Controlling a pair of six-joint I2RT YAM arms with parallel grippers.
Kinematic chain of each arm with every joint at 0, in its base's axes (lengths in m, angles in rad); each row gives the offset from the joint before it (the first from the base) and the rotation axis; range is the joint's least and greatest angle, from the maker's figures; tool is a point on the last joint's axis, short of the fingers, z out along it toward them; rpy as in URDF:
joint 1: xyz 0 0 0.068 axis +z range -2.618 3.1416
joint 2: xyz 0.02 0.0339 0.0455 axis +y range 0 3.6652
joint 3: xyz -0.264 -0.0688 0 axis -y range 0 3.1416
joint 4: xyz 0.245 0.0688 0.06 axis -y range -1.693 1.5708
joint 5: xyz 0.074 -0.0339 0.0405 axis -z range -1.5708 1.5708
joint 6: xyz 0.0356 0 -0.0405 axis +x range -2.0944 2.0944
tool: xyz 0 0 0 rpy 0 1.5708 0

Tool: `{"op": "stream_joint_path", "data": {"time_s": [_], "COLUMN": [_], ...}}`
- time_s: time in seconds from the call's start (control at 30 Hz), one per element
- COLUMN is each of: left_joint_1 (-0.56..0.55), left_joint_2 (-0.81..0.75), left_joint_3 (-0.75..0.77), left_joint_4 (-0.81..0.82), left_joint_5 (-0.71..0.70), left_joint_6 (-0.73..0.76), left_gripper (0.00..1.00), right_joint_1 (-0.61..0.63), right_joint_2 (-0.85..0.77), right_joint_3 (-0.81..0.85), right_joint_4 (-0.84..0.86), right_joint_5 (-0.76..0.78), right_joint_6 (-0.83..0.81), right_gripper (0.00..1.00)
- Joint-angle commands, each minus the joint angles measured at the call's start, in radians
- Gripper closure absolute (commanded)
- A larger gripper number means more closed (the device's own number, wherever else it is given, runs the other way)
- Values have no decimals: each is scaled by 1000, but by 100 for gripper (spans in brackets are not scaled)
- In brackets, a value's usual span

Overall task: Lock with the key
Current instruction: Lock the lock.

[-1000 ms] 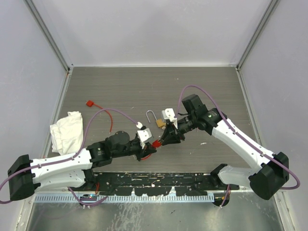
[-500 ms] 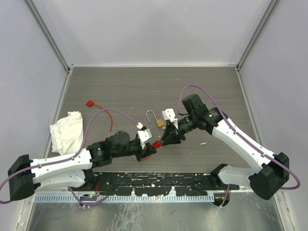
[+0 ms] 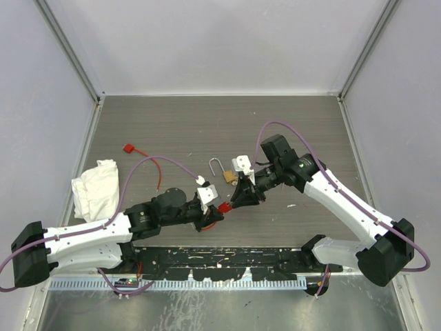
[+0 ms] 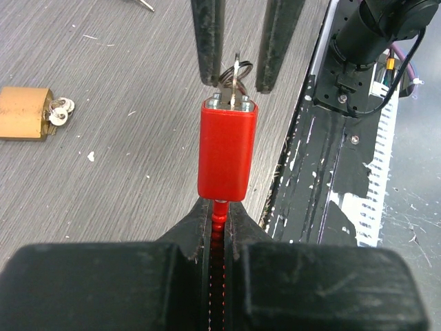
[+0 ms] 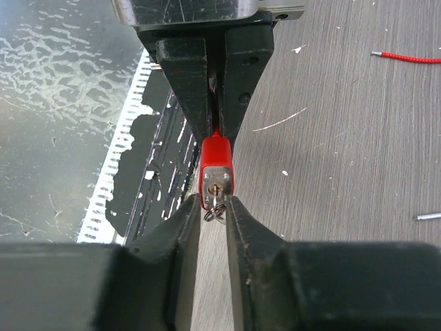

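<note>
My left gripper (image 3: pixel 211 211) is shut on the red ribbed stem (image 4: pixel 218 210) of a red padlock (image 4: pixel 227 148) and holds it off the table. The lock also shows in the top view (image 3: pixel 224 206) and the right wrist view (image 5: pixel 216 165). The key (image 5: pixel 218 198), a thin silver blade with a small ring, sits in the keyhole on the lock's end face; it also shows in the left wrist view (image 4: pixel 236 74). My right gripper (image 5: pixel 213 207) straddles the key. Its fingers (image 4: pixel 208 41) stand on each side with a small gap, not pressing the blade.
A brass padlock (image 3: pixel 228 176) with an open silver shackle (image 3: pixel 216 165) lies just behind the grippers, with small keys (image 4: pixel 58 114) at its end. A white cloth (image 3: pixel 95 187) lies at the left, a second red cable padlock behind it. The black rail (image 3: pixel 227 265) runs along the near edge.
</note>
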Motion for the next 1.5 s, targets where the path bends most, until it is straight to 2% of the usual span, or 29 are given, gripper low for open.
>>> {"op": "stream_joint_path", "data": {"time_s": [0.0, 0.13, 0.33, 0.5, 0.57, 0.67, 0.8, 0.9, 0.97, 1.3, 1.47], "left_joint_1": [-3, -4, -4, -3, -3, -3, -3, -2, 1, 134, 211], "left_joint_2": [-9, -18, -29, -39, -42, -45, -46, -44, -40, 11, 107], "left_joint_3": [42, 36, 28, 22, 19, 16, 10, -1, -11, -80, -83], "left_joint_4": [47, 56, 62, 66, 68, 68, 71, 81, 88, 221, 302], "left_joint_5": [16, 17, 13, 10, 9, 6, 4, 9, 18, 286, 474], "left_joint_6": [0, -2, -2, -8, -9, -10, -18, -35, -51, -224, -311], "left_gripper": [100, 100, 100, 100, 100, 100, 100, 100, 100, 100, 100], "right_joint_1": [6, 14, 29, 37, 40, 48, 61, 77, 94, 128, 131], "right_joint_2": [-19, -16, -7, -1, -1, 0, 0, 9, 18, 2, -29], "right_joint_3": [12, 9, 7, 9, 12, 16, 33, 46, 53, 54, 23], "right_joint_4": [31, 31, 31, 27, 19, 3, -51, -138, -147, -154, -130], "right_joint_5": [-20, 4, 42, 53, 53, 57, 65, 64, 99, 194, 204], "right_joint_6": [-2, -8, -19, -28, -39, -62, -141, -289, -302, -417, -403], "right_gripper": [77, 85, 78, 79, 84, 97, 99, 99, 99, 99, 99]}}
